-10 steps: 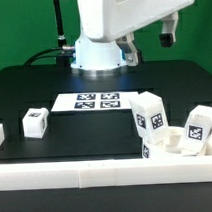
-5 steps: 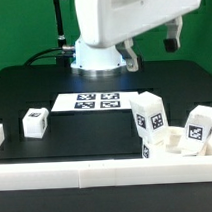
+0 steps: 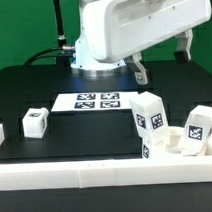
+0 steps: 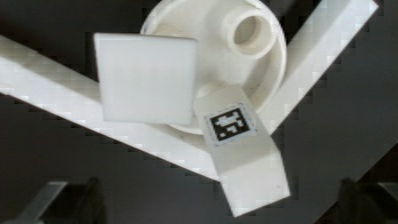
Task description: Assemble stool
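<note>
Gripper (image 3: 164, 67) jaws wide apart, empty, hovers over seat (image 3: 174, 143). Loose leg (image 3: 35, 120) sits well apart, toward exterior view's left; reach down over seat next.

On the black table (image 3: 33, 82) are laid the marker board (image 3: 97, 99), one loose leg (image 3: 35, 121), the seat (image 3: 174, 143) and a white border rail (image 3: 97, 173)

The seat (image 3: 176, 143) sits by the worktop's (image 3: 85, 135) near edge, towards the exterior view's right, against the border rail (image 3: 97, 172). One leg (image 3: 149, 114) and a second leg (image 3: 202, 126) stand on it. A third leg (image 3: 35, 121) lies well apart, near the left edge. The marker board (image 3: 94, 100) lies mid-worktop. The pincer (image 3: 164, 69) hangs above, spread wide and empty.
</note>
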Controlling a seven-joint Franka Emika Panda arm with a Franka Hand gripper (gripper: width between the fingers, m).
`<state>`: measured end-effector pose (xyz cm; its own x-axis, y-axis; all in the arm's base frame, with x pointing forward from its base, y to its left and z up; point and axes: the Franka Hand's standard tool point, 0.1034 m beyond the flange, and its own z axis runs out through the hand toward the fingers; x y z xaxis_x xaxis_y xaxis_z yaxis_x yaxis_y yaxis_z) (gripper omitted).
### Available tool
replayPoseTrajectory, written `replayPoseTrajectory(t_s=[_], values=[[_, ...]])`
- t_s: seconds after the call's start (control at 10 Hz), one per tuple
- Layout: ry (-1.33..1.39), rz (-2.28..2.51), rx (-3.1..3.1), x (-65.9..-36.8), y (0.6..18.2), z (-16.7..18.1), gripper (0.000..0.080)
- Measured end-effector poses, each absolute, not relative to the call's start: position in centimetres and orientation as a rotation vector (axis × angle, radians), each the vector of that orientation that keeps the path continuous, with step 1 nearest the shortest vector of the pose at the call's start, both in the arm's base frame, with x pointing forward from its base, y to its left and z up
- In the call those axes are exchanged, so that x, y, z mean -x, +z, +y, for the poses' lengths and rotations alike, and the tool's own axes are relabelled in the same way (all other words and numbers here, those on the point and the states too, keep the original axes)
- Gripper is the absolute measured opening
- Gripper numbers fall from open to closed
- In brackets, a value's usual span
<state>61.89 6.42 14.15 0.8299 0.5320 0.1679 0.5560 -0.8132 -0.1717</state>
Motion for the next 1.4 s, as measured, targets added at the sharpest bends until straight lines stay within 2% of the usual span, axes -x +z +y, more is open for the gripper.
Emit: replayPoseTrajectory(t_s=[0.3, 0.9, 1.4], values=[[-0.173, -0.820, 2.782, -62.5, 13.0, 5.6, 0.0649], [-0.192, -0.852, 2.764, -63.0, 13.1, 5.5, 0.0649], [-0.190, -0.801, 2.740, -63.1, 10.7, 5.0, 0.0649]])
